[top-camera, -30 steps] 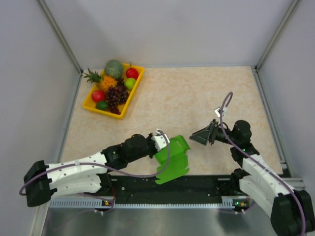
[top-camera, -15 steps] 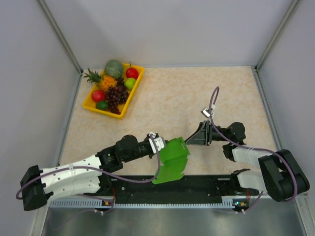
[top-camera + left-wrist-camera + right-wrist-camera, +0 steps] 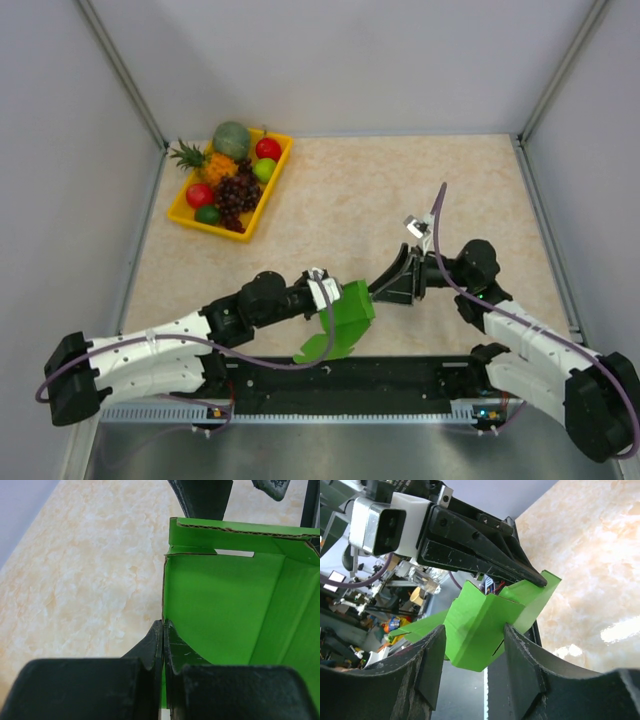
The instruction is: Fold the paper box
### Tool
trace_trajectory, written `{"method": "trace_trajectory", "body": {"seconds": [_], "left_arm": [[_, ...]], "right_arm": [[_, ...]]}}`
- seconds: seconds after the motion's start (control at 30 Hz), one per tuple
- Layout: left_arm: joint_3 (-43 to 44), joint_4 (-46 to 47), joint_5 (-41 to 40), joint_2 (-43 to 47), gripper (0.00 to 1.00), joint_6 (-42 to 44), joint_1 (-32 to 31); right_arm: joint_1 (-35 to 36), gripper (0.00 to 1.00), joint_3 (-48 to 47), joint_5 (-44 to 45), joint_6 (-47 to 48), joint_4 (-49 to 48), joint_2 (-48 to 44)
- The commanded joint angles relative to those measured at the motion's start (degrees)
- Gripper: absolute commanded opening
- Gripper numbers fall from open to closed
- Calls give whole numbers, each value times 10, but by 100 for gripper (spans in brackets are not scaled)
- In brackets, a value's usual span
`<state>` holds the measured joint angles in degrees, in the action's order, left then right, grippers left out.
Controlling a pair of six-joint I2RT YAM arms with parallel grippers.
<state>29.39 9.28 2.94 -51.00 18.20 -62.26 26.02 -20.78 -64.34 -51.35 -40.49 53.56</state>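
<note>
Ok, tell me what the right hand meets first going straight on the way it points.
The paper box, most likely: its folded corner sits just ahead of the open right hand, pinched by the left hand.

The top camera is looking down from above and behind my bases, taking in the whole table (image 3: 400,190), with the box (image 3: 350,305) low at centre. My left wrist camera is staring past my left gripper (image 3: 162,627) into the box, very close. My right wrist camera is facing the box's outside through my right gripper (image 3: 475,630), near it. All three are sharing the box.
</note>
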Motion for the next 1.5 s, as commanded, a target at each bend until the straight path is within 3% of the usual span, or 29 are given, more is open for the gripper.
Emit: {"method": "trace_trajectory", "body": {"seconds": [0.0, 0.13, 0.23, 0.37, 0.6, 0.87, 1.23, 1.47], "left_arm": [[37, 35, -9, -16, 0, 5, -1], [48, 19, -24, -27, 0, 7, -1], [49, 25, -38, -29, 0, 18, -1], [53, 26, -34, -30, 0, 10, -1], [80, -2, -46, -69, 0, -7, -1], [131, -66, -58, -139, 0, -44, -1], [178, -123, -38, -233, 0, -101, -1], [185, -122, -32, -277, 0, -102, 0]], "right_arm": [[11, 49, -7, 18, 51, 58, -6], [20, 48, -40, 79, 129, 240, -29], [25, 47, -53, 123, 163, 277, -44], [37, 36, -62, 170, 193, 318, -47], [90, 32, -62, 270, 223, 357, -47], [172, 31, -36, 493, 263, 386, -58], [199, 31, 1, 594, 282, 370, 15], [205, 31, 2, 610, 294, 348, 45]]}}
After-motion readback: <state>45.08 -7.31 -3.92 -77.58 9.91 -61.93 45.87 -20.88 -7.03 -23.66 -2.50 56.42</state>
